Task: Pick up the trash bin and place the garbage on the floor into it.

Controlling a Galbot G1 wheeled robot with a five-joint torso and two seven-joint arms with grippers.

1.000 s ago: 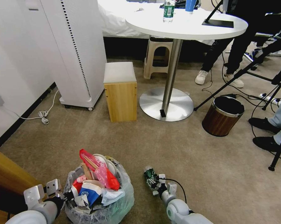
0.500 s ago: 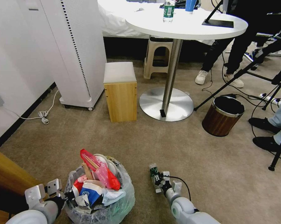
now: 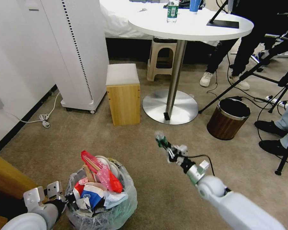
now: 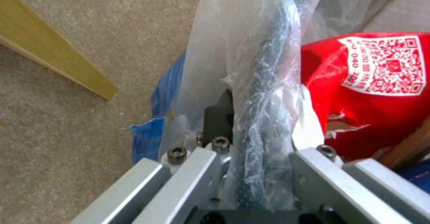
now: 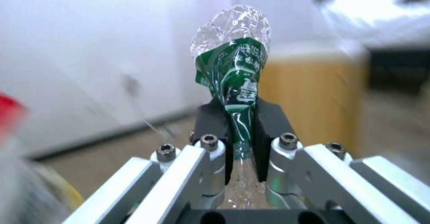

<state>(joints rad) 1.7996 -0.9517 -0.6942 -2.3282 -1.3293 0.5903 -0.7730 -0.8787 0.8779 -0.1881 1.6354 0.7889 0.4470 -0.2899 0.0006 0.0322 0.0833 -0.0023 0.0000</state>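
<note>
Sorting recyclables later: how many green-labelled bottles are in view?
2. One crushed bottle is pinched in the right tool, raised over the carpet; one upright bottle stands on the round white table.

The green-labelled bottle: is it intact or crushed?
Crushed. In the right wrist view the bottle is squeezed flat and crumpled between the right claw fingers.

The crushed clear green-labelled bottle (image 5: 233,79) has its middle pinched between the right tool's (image 5: 240,130) pads. Beyond that tool, the room is blurred. The left tool's (image 4: 251,123) far pad sits behind crinkled clear plastic bag (image 4: 264,83).
</note>
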